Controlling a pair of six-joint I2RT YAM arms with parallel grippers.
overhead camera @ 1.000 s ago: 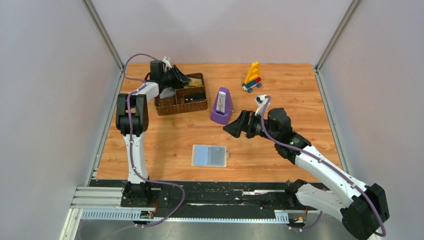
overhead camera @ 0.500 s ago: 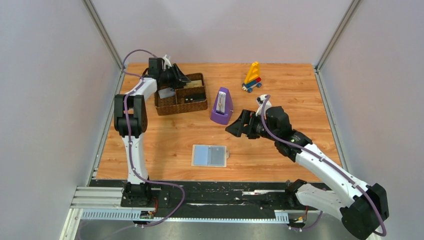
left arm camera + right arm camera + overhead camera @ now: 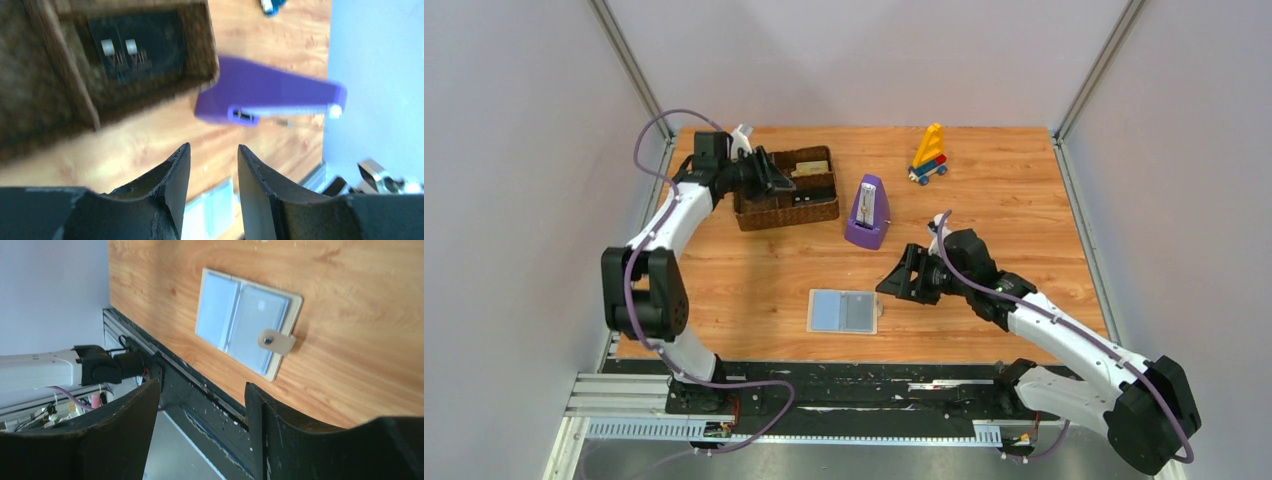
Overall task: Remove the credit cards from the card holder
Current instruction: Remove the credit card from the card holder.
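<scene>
As the top view is showing: card holder (image 3: 843, 311) is lying open near the table's (image 3: 1004, 210) front edge; right gripper (image 3: 892, 280) is hovering beside it, likely for a card pull.
Left wrist: left gripper (image 3: 213, 147) is gaping empty near the woven tray's (image 3: 50, 100) black card (image 3: 132, 47).
Right wrist: jaws are gaping empty; snap tab (image 3: 276, 341) is showing clearly here.

Card holder (image 3: 240, 320), ahead of the right claw (image 3: 202, 390): light blue is noted, edged in beige. Beyond the left claw (image 3: 212, 155): brown weave is recorded on the tray (image 3: 50, 100), purple on the metronome (image 3: 280, 95).
</scene>
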